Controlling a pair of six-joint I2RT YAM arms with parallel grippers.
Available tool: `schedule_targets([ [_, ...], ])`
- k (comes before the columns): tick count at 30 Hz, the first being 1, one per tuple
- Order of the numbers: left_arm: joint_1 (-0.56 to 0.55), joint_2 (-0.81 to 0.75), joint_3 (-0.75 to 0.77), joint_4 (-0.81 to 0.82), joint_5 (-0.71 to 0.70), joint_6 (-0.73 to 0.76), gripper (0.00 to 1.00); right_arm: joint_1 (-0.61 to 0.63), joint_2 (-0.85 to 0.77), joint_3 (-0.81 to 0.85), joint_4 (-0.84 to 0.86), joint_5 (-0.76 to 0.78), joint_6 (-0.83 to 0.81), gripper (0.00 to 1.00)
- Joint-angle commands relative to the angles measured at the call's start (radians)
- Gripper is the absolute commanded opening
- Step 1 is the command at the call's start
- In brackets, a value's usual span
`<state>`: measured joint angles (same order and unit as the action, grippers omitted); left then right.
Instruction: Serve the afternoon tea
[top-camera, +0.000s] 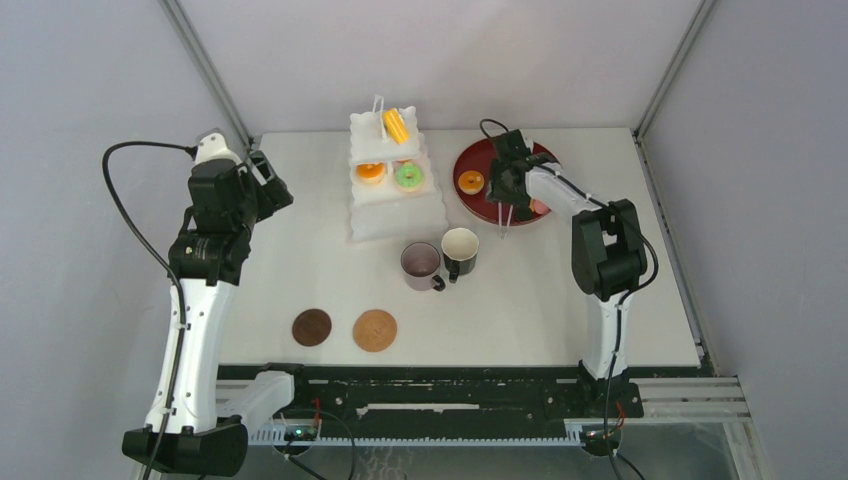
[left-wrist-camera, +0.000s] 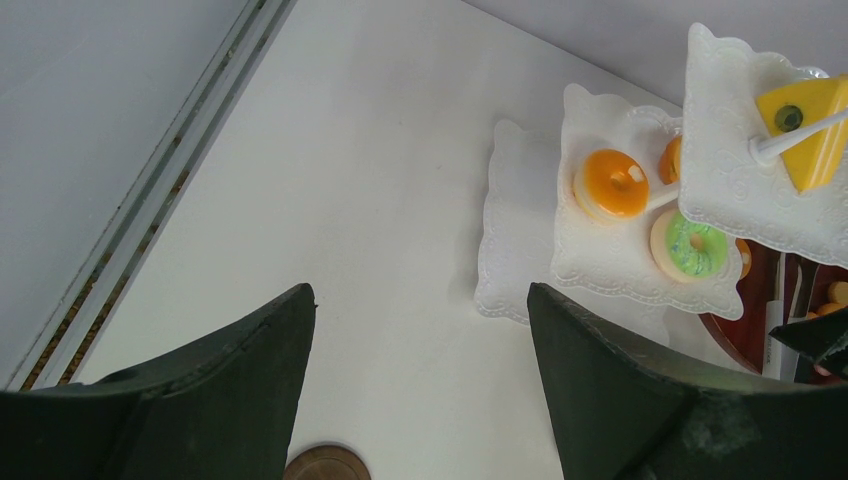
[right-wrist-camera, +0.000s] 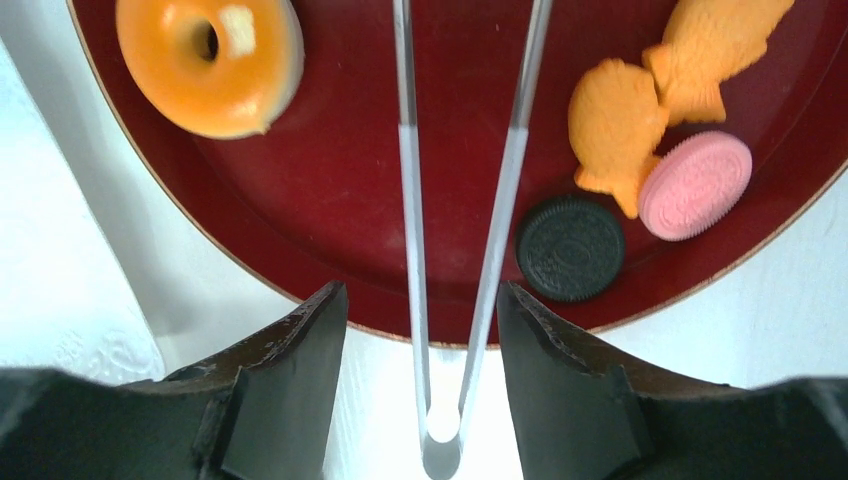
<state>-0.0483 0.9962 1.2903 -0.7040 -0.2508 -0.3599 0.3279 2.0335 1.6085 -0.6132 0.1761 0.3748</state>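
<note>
The white three-tier stand (top-camera: 395, 215) stands at the back centre, with a yellow pastry (top-camera: 396, 125) on top and an orange one (top-camera: 370, 172) and a green one (top-camera: 408, 176) on the middle tier. In front of it stand the mauve mug (top-camera: 421, 264) and the black mug (top-camera: 460, 250) side by side. Two brown coasters (top-camera: 311, 326) (top-camera: 375, 330) lie near the front. My left gripper (top-camera: 272, 190) (left-wrist-camera: 420, 295) hangs open and empty left of the stand (left-wrist-camera: 520, 220). My right gripper (top-camera: 507, 192) (right-wrist-camera: 420, 300) is open astride the tongs (right-wrist-camera: 410, 200), a gap on each side.
The dark red tray (top-camera: 500, 205) (right-wrist-camera: 330, 190) at the back right holds an orange ring pastry (right-wrist-camera: 210, 60), two orange fish-shaped pastries (right-wrist-camera: 615, 120), a pink biscuit (right-wrist-camera: 695, 185) and a black one (right-wrist-camera: 570, 248). The tongs' hinge end pokes over the tray's near rim. Walls enclose the table.
</note>
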Motion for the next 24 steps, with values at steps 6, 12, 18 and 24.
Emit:
schedule_targets([
  [6, -0.004, 0.001, -0.018, 0.044, 0.003, 0.004, 0.82, -0.006, 0.098, 0.166, 0.021, 0.045, -0.036, 0.61],
  [12, -0.004, 0.001, -0.014, 0.044, 0.000, 0.008, 0.82, -0.003, 0.018, 0.083, 0.083, 0.067, -0.028, 0.62],
  [18, -0.004, 0.015, -0.011, 0.047, 0.013, 0.005, 0.82, -0.004, -0.007, 0.049, 0.064, 0.098, -0.024, 0.68],
  [24, -0.004, 0.012, -0.016, 0.049, 0.012, 0.004, 0.82, -0.004, 0.040, 0.050, 0.064, 0.090, -0.041, 0.70],
])
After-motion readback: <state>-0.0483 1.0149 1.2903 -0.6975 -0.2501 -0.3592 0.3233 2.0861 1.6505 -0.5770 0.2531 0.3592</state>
